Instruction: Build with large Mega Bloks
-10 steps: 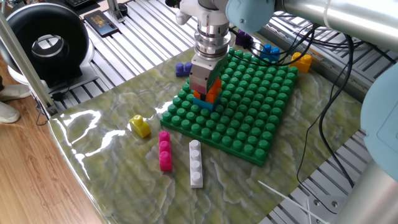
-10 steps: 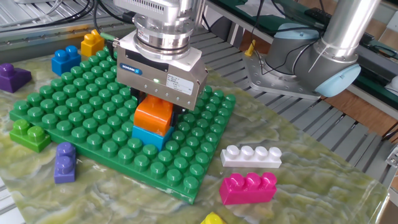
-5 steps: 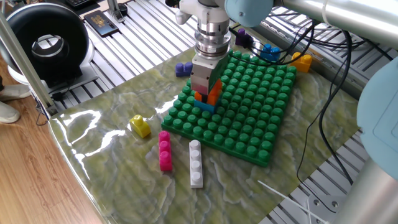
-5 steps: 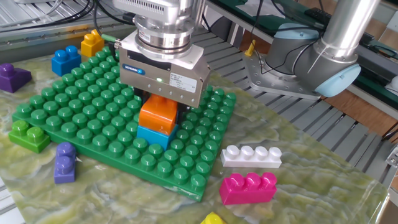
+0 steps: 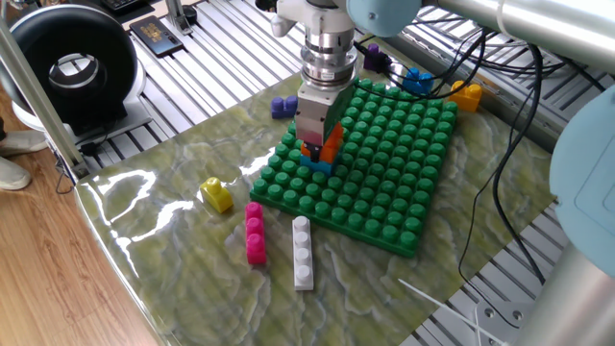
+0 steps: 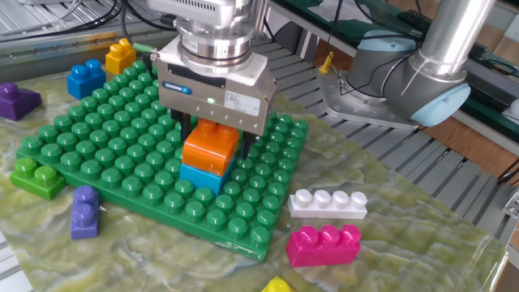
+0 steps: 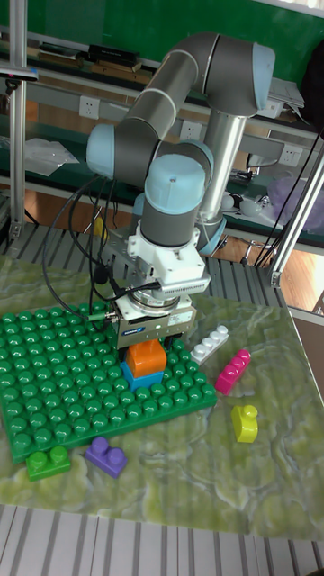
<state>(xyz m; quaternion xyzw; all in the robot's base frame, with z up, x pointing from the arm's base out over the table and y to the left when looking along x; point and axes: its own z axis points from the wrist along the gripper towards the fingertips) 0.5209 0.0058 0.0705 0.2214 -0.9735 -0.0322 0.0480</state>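
Observation:
My gripper (image 6: pixel 216 143) points straight down over the green baseplate (image 6: pixel 97 138) and is open around an orange Mega Blok (image 6: pixel 212 146). That block sits on top of a light blue one (image 6: pixel 203 176), which is pressed onto the plate. The same stack shows as orange (image 7: pixel 145 357) over blue (image 7: pixel 139 378) in the tall fixed view. In one fixed view the gripper (image 5: pixel 322 144) hides most of it. The dark fingers (image 6: pixel 188 130) flank the orange block's sides.
Loose blocks lie on the mat: white (image 6: pixel 328 202), pink (image 6: pixel 323 245), yellow (image 5: pixel 217 195), purple (image 6: pixel 84 212) and a green one (image 6: pixel 36 176) at the plate's corner. Beyond the plate are blue (image 6: pixel 85 78), yellow-orange (image 6: pixel 121 57) and dark purple (image 6: pixel 16 99) blocks.
The gripper has opened around the orange block. The baseplate's near corner has shifted a little toward the white and pink blocks.

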